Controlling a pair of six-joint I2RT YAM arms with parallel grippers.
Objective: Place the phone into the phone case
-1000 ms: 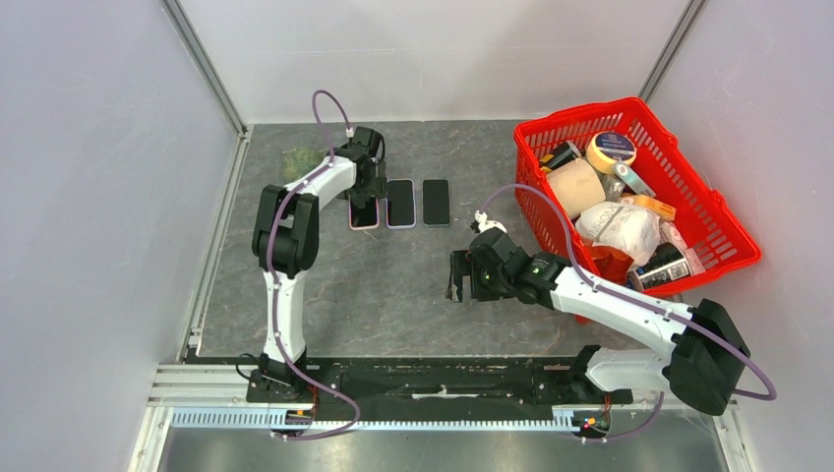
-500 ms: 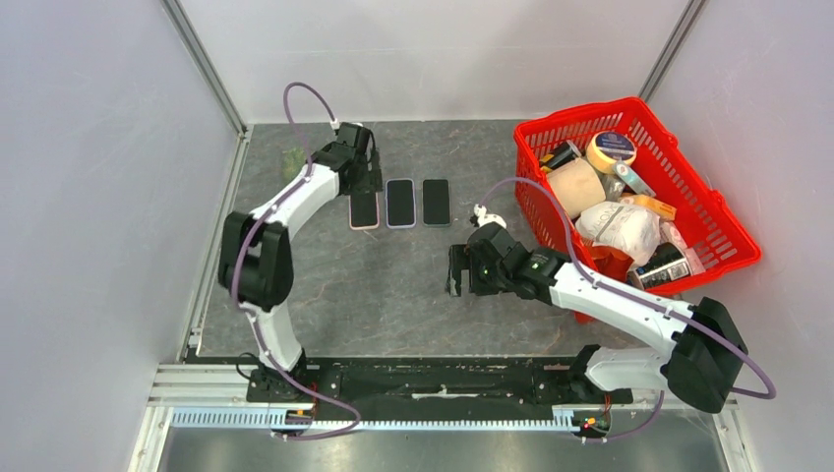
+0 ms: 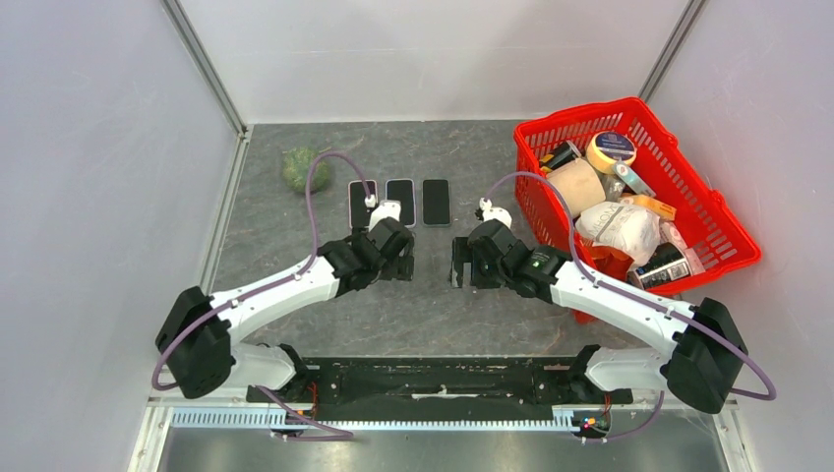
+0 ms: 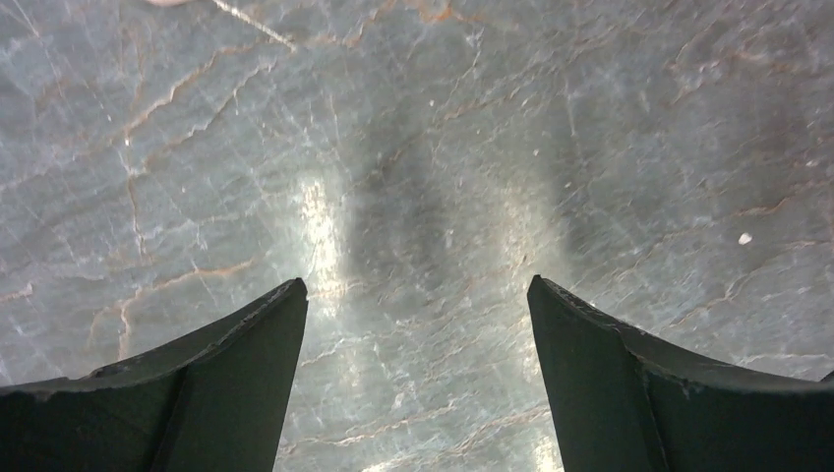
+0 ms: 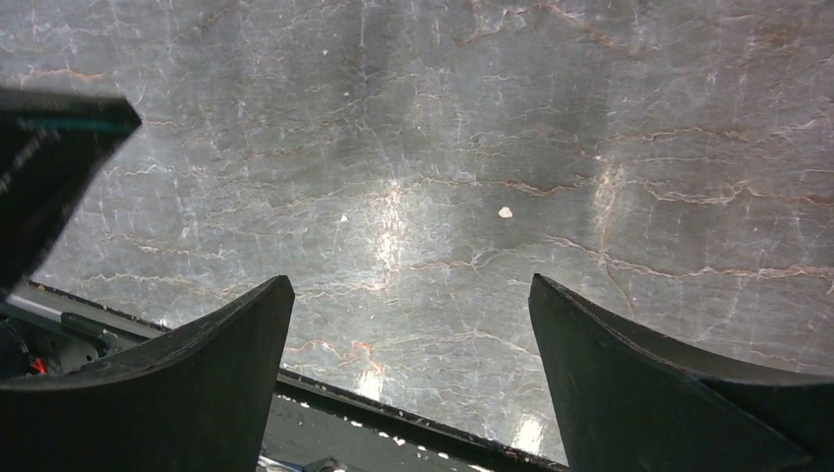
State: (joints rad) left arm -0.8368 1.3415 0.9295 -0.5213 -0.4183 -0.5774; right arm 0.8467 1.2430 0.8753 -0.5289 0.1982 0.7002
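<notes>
Three dark flat phone-shaped slabs lie in a row at the back of the table in the top view: left (image 3: pixel 360 202), middle (image 3: pixel 399 201), right (image 3: pixel 436 202). I cannot tell which is the phone and which the case. My left gripper (image 3: pixel 402 266) is open and empty, low over bare table in front of the row; its wrist view (image 4: pixel 413 285) shows only stone surface. My right gripper (image 3: pixel 459 267) is open and empty just to the right of it, over bare table near the table's middle.
A red basket (image 3: pixel 738 258) full of groceries stands at the right. A green ball (image 3: pixel 300 169) lies at the back left. The left gripper's dark body (image 5: pixel 49 167) shows at the left of the right wrist view. The black front rail (image 5: pixel 393 418) lies below.
My left arm has swung back from the left slab to the table's middle, uncovering the green ball. My right gripper has shifted slightly toward the back.
</notes>
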